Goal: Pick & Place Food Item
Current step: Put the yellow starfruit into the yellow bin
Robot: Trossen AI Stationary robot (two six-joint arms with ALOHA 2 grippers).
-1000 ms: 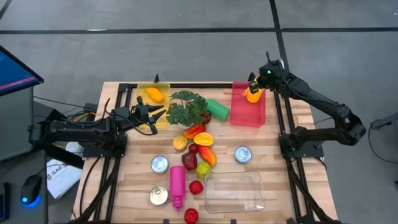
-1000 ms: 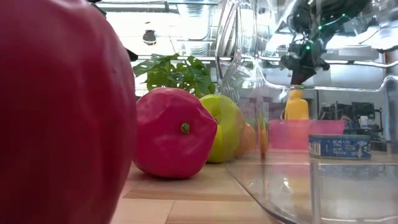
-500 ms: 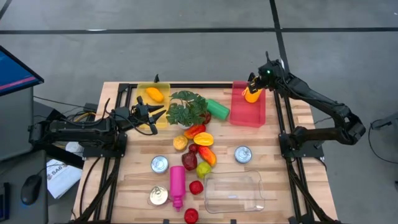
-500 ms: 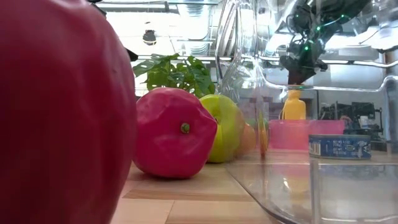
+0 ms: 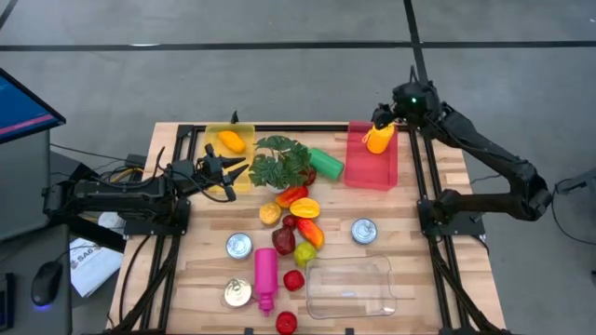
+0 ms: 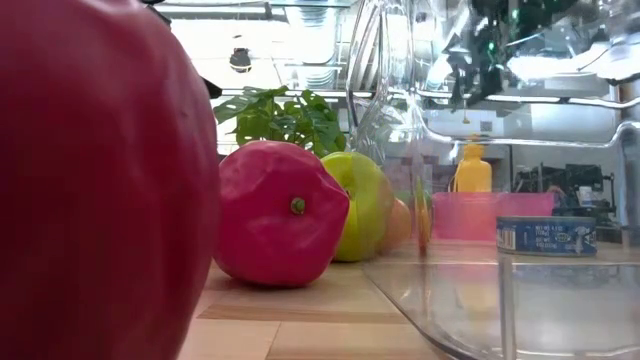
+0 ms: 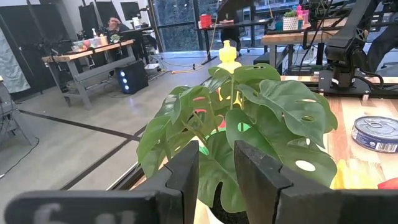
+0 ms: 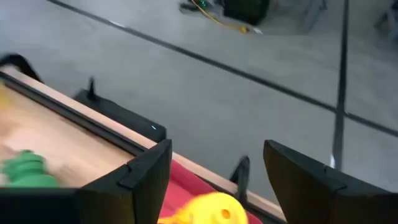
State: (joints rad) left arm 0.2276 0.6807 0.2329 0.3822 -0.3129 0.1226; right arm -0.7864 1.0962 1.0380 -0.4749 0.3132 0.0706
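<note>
Over the far right corner of the wooden table (image 5: 419, 233), the right gripper (image 5: 384, 114) hung above the pink bin (image 5: 377, 172), its fingers spread apart with nothing between them; from its own wrist camera the two dark fingers (image 8: 146, 171) stood wide, and the top of the yellow squeeze bottle (image 5: 378, 139) showed just below the gap. That bottle stood upright inside the bin at its far end, free of the gripper. From table height the same bottle rose behind the bin's pink wall (image 6: 500, 215), with the gripper above it and apart from it. Across the table the left gripper (image 5: 238, 170) waited at leaf height beside the potted leafy plant (image 5: 279, 160), pointing at it, its fingers drawn close with only a narrow slit and holding nothing. A yellow bin (image 5: 230, 158) behind it held an orange piece of toy food (image 5: 231, 141). A green bottle (image 5: 326, 163) lay between the plant and the pink bin. Nearer the middle sat a cluster of toy fruit and vegetables (image 5: 296, 219), three tins (image 5: 363, 231), a magenta bottle (image 5: 265, 276) on its side, and a clear plastic tub (image 5: 351, 288) at the near edge.
</note>
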